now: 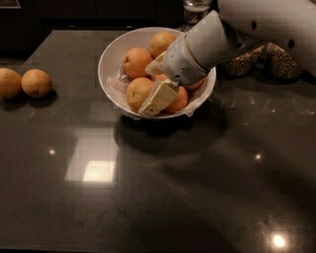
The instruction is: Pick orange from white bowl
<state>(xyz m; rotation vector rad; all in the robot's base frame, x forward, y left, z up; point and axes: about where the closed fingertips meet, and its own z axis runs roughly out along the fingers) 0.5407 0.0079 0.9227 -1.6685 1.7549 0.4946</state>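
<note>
The white bowl (109, 59) stands at the back middle of the dark counter and holds several oranges on a crinkled white liner. The orange (138, 93), dull yellowish-tan, lies at the bowl's front left. Brighter oranges lie behind it (136, 61), at the back (163, 41) and at the front right (178, 100). My gripper (157, 95) reaches down into the bowl from the upper right. Its cream fingers are spread open over the oranges, one at the bowl's front rim, one behind the tan orange. The white wrist (195, 54) hides the bowl's right half.
Two loose oranges (35, 82) (7, 83) lie on the counter at the far left. Jars of grains (279, 62) stand behind the arm at the back right, and a glass (196, 7) stands behind the bowl. The counter's back edge runs just behind the bowl.
</note>
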